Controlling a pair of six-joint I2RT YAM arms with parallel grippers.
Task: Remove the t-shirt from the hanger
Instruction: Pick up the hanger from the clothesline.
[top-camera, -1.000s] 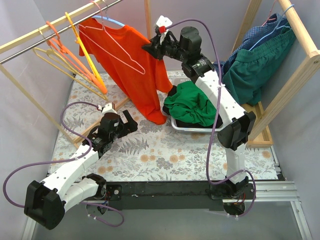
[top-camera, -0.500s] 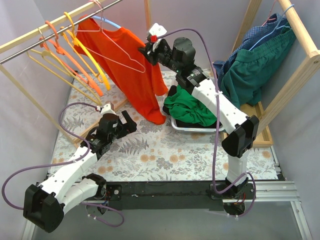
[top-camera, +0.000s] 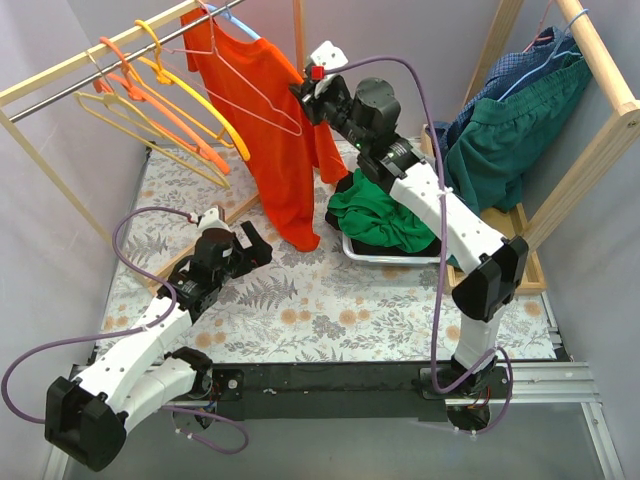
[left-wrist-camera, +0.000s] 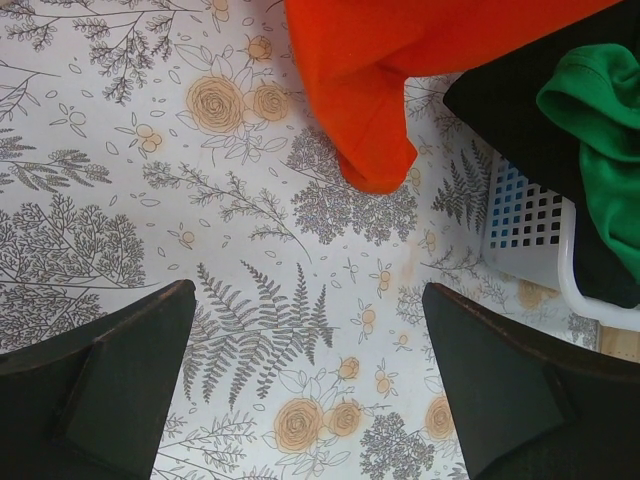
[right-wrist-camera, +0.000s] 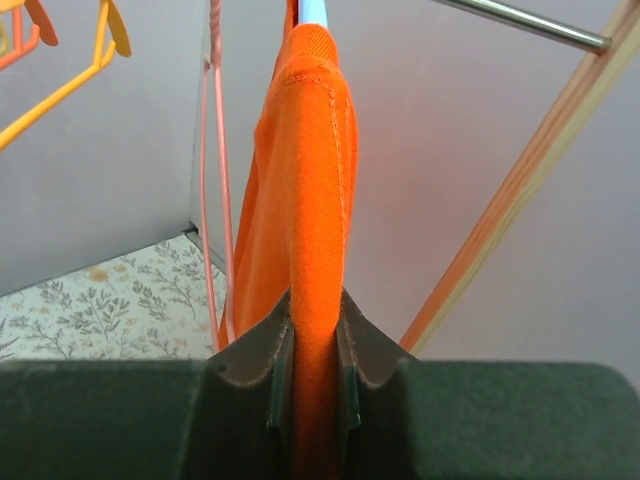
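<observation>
Nearest the bases, the left gripper (left-wrist-camera: 310, 400) hovers low over the floral tablecloth (left-wrist-camera: 150, 200) with its fingers spread as wide as they go and nothing between them, so it has no part in the job yet. Just beyond it, the lower hem of the orange t-shirt (top-camera: 270, 130) hangs close above the cloth, beside the white basket (left-wrist-camera: 530, 215). That basket holds a crumpled green garment (top-camera: 385, 210), which lies inside the near rim. A dark patch shows beside it in the left wrist view, and I cannot identify it. Higher and farther back, the right gripper (right-wrist-camera: 312, 345) has its fingers pinched nearly shut on a fold of the t-shirt's shoulder or sleeve edge, with the fabric running straight up out of the jaws. The shirt appears to be still draped on a light-blue hanger (right-wrist-camera: 313, 10) hooked over the metal rail (top-camera: 90, 85). A pink wire hanger (top-camera: 270, 105) lies against its front, and empty orange and yellow hangers (top-camera: 160, 110) sit further along the rail. The task looks barely begun. A grip is secured, but the shirt has yet to be drawn off the hanger's arms and freed. It would probably go into the basket after that, though that is only a guess.
</observation>
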